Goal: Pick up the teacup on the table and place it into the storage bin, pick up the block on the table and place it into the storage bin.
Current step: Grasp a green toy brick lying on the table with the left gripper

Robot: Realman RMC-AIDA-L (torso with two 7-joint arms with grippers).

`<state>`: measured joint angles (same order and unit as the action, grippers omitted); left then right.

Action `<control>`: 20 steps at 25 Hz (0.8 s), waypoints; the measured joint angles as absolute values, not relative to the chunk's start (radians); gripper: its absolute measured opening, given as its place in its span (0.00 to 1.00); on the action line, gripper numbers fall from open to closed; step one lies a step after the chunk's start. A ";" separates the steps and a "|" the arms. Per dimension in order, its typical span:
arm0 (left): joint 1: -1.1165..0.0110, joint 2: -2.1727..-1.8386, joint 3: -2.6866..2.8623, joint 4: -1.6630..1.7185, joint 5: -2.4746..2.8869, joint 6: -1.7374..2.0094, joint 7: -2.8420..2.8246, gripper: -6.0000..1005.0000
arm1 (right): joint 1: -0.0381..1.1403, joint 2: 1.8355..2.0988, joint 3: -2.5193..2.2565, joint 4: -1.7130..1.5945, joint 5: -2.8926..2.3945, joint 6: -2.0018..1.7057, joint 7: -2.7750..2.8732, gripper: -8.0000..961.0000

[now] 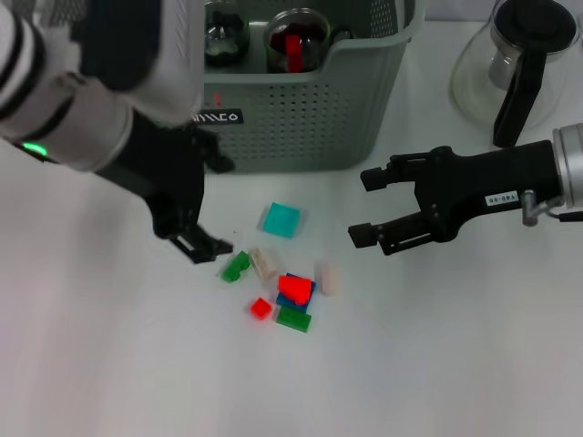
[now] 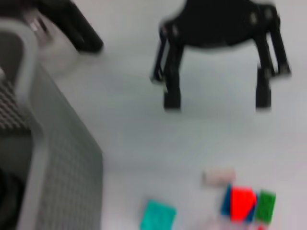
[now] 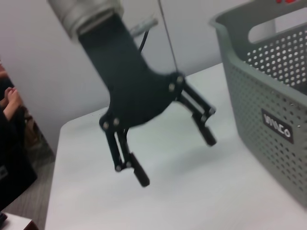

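Observation:
The grey-green storage bin (image 1: 301, 109) stands at the back centre. Inside it sit a glass teacup (image 1: 296, 41) with something red in it and a second dark glass vessel (image 1: 226, 32). Several small blocks lie in a loose heap in front of the bin: a teal block (image 1: 281, 219), a red one (image 1: 293, 289), green ones (image 1: 235, 266) and pale ones (image 1: 326, 278). My left gripper (image 1: 217, 207) hangs open just left of the heap, holding nothing. My right gripper (image 1: 364, 206) is open to the right of the heap, also holding nothing.
A glass teapot (image 1: 519, 64) with a black handle stands at the back right, behind my right arm. The bin wall (image 2: 57, 163) is close beside my left wrist. The bin's black label (image 3: 277, 126) faces the blocks.

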<state>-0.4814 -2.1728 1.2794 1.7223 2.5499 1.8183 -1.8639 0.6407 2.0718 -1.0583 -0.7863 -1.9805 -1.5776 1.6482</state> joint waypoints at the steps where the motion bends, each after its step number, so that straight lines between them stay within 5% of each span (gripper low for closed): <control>1: -0.481 -2.173 1.307 1.717 2.584 1.809 -1.862 0.94 | 0.641 2.072 -1.057 -0.783 -1.979 -1.573 1.649 0.98; 20: -0.650 -2.170 1.624 1.377 2.775 1.608 -1.766 0.93 | 0.650 2.087 -1.032 -0.750 -1.976 -1.550 1.684 0.98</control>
